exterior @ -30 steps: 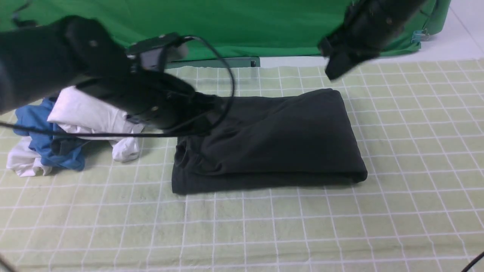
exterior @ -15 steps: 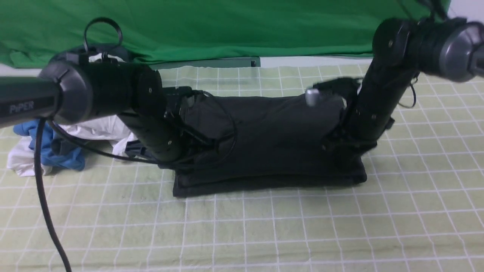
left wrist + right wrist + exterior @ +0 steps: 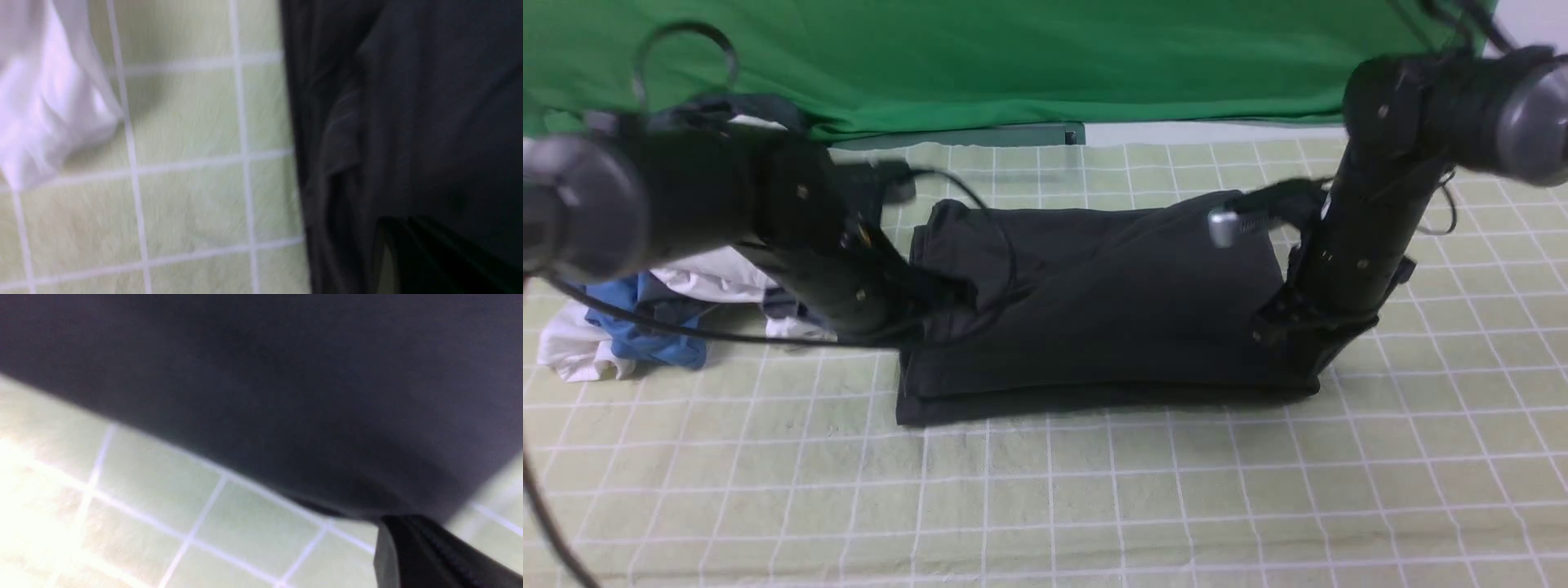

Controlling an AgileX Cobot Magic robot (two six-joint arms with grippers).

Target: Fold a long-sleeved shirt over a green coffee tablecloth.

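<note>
While the shirt [image 3: 1094, 310] lay as a flat black rectangle, already folded, near the middle of the tablecloth [image 3: 1094, 490], both arms stood low at its two ends. The left gripper [image 3: 931, 298] sat at the shirt's left end, its tips lost against the dark fabric; the right gripper [image 3: 1298, 359] reached down at the right near corner. Both sets of jaws were clenched. Whether either pinched cloth could not be told: the front view hid the tips, and both wrist views were blurred, showing dark fabric beside pale grid squares. Judged step: late in the fold, either pressing the ends flat or taking hold for one more fold across. Next move would call for a clean hold on the whole stack of layers at each end, both arms moving together, so the bundle did not skew or slide apart. The tablecloth, pale yellow-green with a thin white grid, covered the table and lay fairly smooth. A white garment [image 3: 719, 273] and a blue garment [image 3: 645, 339] sat heaped left of the shirt, close to the left arm, apart from the shirt. Behind hung a plain deep green backdrop [image 3: 1045, 57], with a strip of pale floor at far right.
</note>
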